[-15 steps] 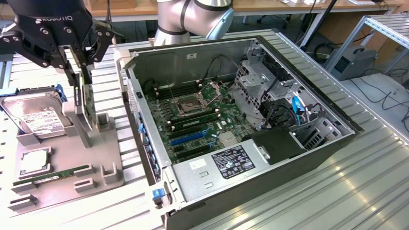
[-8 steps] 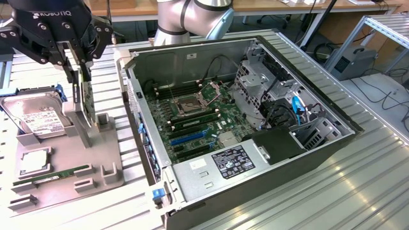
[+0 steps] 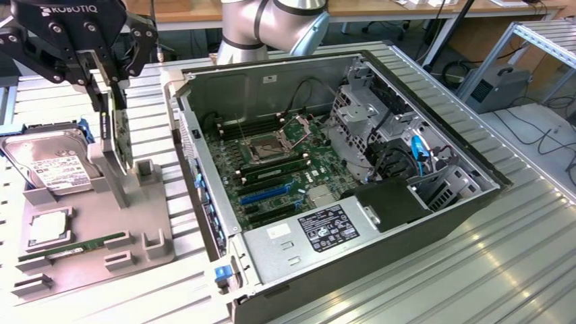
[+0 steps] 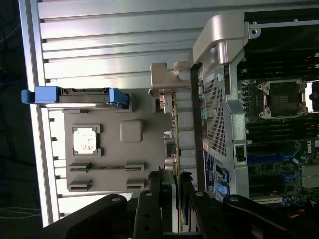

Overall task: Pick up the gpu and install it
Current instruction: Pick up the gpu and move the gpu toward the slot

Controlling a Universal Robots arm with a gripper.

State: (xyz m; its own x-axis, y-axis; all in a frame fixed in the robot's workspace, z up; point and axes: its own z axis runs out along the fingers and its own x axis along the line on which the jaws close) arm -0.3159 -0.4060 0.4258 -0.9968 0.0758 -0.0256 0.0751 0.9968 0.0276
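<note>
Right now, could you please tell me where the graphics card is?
The graphics card is held between the gripper's fingers, above the grey holder at the exterior view's left, between the hard drive and the computer case.

We can read one word: ROBOTIQ

We read ROBOTIQ in white letters on the black body of the hand point(image 3: 110, 94), at the top of the exterior view's left. The black label point(image 3: 328, 228) on the grey power box point(image 3: 280, 248) in the computer case point(image 3: 450, 216) has white print and little signs, but they are too small for us to read. The white label point(image 3: 56, 169) on the hard drive point(image 3: 23, 145) has dark lines of print that we cannot read. A small white sticker point(image 3: 268, 79) on the case's inside wall has print we cannot read either.
</note>
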